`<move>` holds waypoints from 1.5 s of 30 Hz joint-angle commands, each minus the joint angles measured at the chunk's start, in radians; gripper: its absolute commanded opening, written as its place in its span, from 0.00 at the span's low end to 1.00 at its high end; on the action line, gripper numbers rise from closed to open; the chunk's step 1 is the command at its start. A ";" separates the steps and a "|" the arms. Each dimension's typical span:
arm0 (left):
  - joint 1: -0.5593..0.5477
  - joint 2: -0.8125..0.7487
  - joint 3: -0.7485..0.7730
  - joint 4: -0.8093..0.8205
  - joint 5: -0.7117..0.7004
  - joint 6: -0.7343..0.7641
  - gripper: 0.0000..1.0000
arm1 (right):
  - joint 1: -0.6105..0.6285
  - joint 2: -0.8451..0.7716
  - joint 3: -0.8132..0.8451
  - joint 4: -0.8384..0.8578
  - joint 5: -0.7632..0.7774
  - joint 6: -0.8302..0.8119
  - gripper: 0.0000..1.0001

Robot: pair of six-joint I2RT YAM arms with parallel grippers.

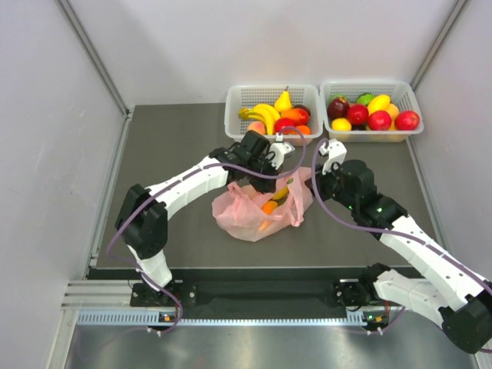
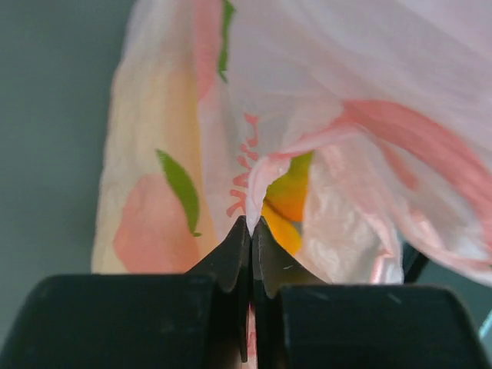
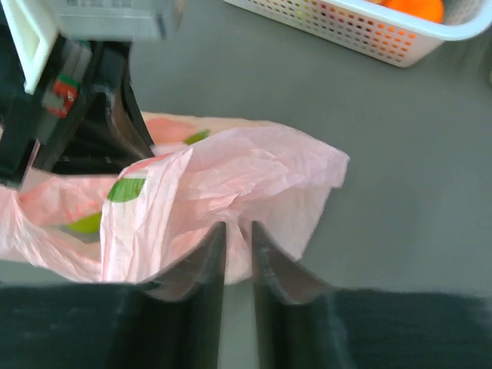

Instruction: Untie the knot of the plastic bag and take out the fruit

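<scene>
Pink film marks the plastic bag (image 1: 257, 211) in the top view, where it lies crumpled at the middle of the grey table (image 1: 169, 138), its long axis running left to right. It sits between the arms and nearer than the two white baskets (image 1: 231, 115) at the far edge. Orange and yellow fruit (image 1: 270, 206) show inside it. The left gripper (image 1: 267, 165) comes down on the bag's far side and the right gripper (image 1: 323, 175) meets its raised right corner, so both are equally close. I judge the next move to be opening the right gripper wider. In the left wrist view the fingertips are pressed together on a thin fold of film, and the bag billows away beyond them with a yellow-orange fruit just behind the pinch. In the right wrist view the jaws stand a narrow slit apart, with the bag's wrinkled corner right at the tips. Whether they actually grip the film I cannot tell. The knot cannot be made out in any view.
</scene>
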 commanded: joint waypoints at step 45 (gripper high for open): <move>-0.143 -0.474 -0.243 0.063 -0.443 -0.341 0.00 | 0.088 0.043 0.102 -0.031 -0.033 0.069 0.93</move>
